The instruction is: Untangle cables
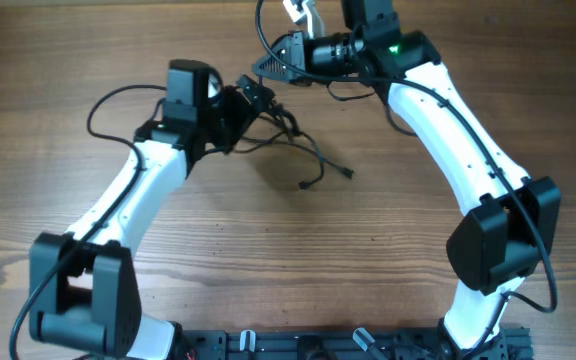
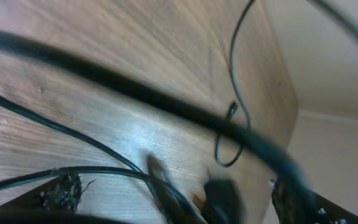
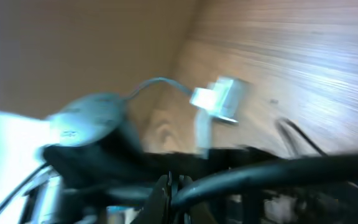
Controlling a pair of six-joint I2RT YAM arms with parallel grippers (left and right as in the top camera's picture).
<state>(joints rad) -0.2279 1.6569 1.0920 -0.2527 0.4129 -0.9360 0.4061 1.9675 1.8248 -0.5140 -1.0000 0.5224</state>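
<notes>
The cables hang in a loose black bunch above the table, near the middle and a bit to the far side, between my two claws. Two small plug ends trail out on the near side of the bunch. My left claw is at the left of the bunch. It is wide open with nothing in it, and black strands run across right in front of it. My right claw is on the far side of the bunch, pinched tight shut. A black cord runs by its tips, but it is too blurry for me to tell if I have hold of it. My left arm's white wrist camera is close by. I think pulling hard while the strands cross could make the knot tighter. A strand could also hook on my open left fingers.
</notes>
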